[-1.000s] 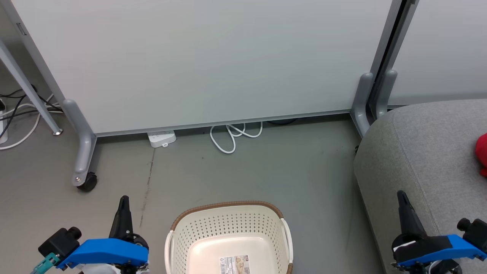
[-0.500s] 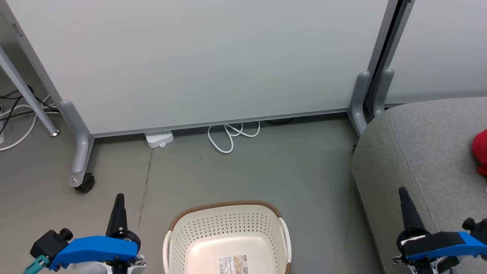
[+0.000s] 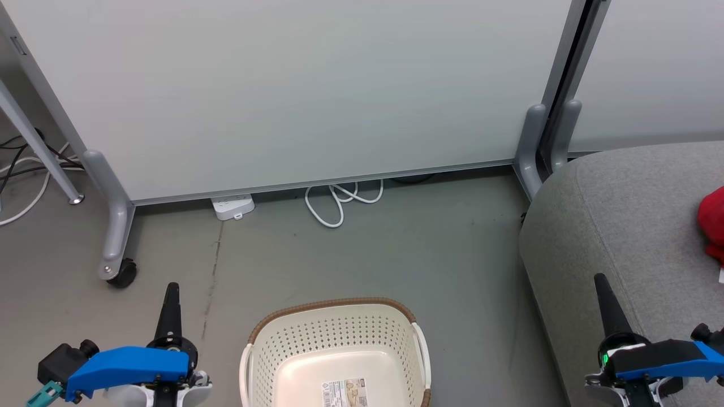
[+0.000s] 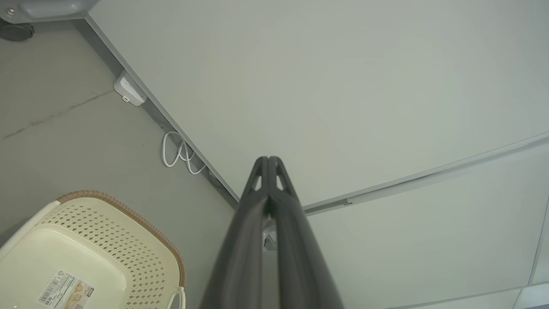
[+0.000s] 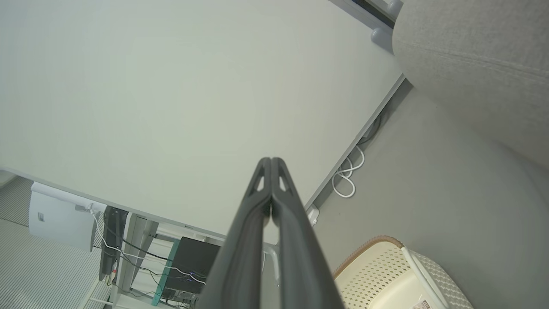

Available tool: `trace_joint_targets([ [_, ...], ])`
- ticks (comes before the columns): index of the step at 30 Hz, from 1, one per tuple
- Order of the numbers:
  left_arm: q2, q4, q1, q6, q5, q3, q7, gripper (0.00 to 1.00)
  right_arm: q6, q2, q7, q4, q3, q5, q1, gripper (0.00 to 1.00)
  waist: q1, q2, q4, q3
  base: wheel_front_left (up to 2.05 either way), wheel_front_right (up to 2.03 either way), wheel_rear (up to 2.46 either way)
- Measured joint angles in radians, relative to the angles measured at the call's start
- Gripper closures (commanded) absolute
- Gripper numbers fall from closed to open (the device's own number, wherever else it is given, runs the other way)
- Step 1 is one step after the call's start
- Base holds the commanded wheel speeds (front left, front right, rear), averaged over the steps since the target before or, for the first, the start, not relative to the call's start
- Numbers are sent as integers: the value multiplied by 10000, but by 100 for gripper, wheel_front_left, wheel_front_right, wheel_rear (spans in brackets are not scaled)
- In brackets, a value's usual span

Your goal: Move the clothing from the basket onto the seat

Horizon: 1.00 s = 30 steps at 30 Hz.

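The basket (image 3: 334, 339) sits on the grey floor (image 3: 396, 249) at the bottom centre of the head view, its near part cut off by the frame's lower edge. Its brown rim curves across the far side, and the label sticker (image 3: 345, 393) shows on the pale inner bottom. The seat (image 3: 622, 226) takes up the right side of the frame, well apart from the basket with a strip of floor between them. A small patch of red clothing (image 3: 711, 223) lies on the seat at the far right edge (most of it is cut off by the frame, so its lettering cannot be made out).

The left gripper (image 3: 171, 294) is at the lower left, pointing up the frame, to the left of the basket and not touching it. In the left wrist view its two dark fingers are pressed together at the tips. The right gripper (image 3: 600, 282) is at the lower right, seen over the seat, and the right wrist view shows its fingers closed against each other too.

A pale partition panel (image 3: 294, 85) fills the upper frame, with a white power strip (image 3: 232, 206) and a looped white cable (image 3: 339, 203) on the floor at its foot.
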Motion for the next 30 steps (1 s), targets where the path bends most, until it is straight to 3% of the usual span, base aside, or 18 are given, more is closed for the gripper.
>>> trace_joint_targets([
  [30,2,-255,-108,-88,-2654,378,702,100,-2,25,723,-157,-157,2863,-158,100,0,0,-190,39,0,0,0],
])
